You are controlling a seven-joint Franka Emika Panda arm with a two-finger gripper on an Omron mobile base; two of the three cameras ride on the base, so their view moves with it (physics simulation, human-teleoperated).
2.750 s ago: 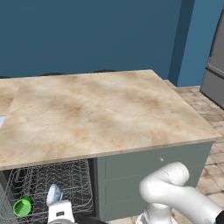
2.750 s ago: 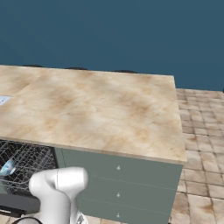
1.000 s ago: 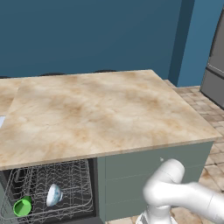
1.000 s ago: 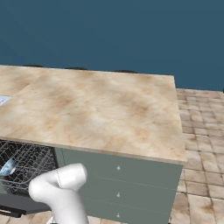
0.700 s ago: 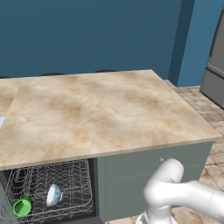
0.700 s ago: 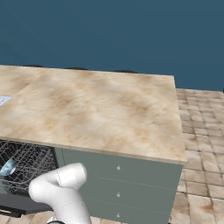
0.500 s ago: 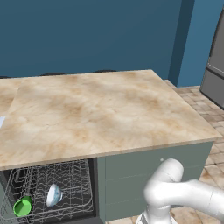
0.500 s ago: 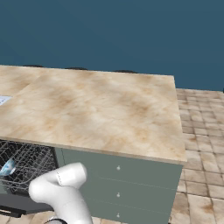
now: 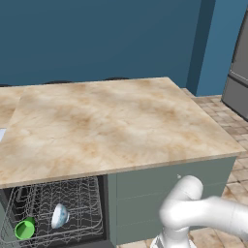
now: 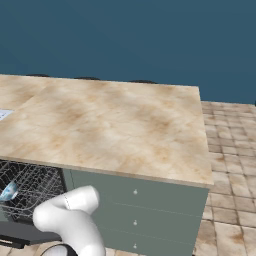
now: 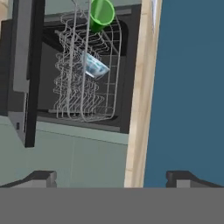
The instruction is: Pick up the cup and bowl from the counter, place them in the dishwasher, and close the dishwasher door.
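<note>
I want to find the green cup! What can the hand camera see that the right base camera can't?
The hand view shows the green cup sitting in the dishwasher's wire rack, the dark dishwasher door hanging open beside it, and the open gripper holding nothing. The right base view shows the whole counter top, the cabinet drawers, the tiled floor and the robot's white arm. Both show the pale bowl in the rack, the counter edge and the blue wall.

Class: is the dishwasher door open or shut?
Open: the dishwasher door stands swung out, exposing the wire rack holding cup and bowl.
</note>
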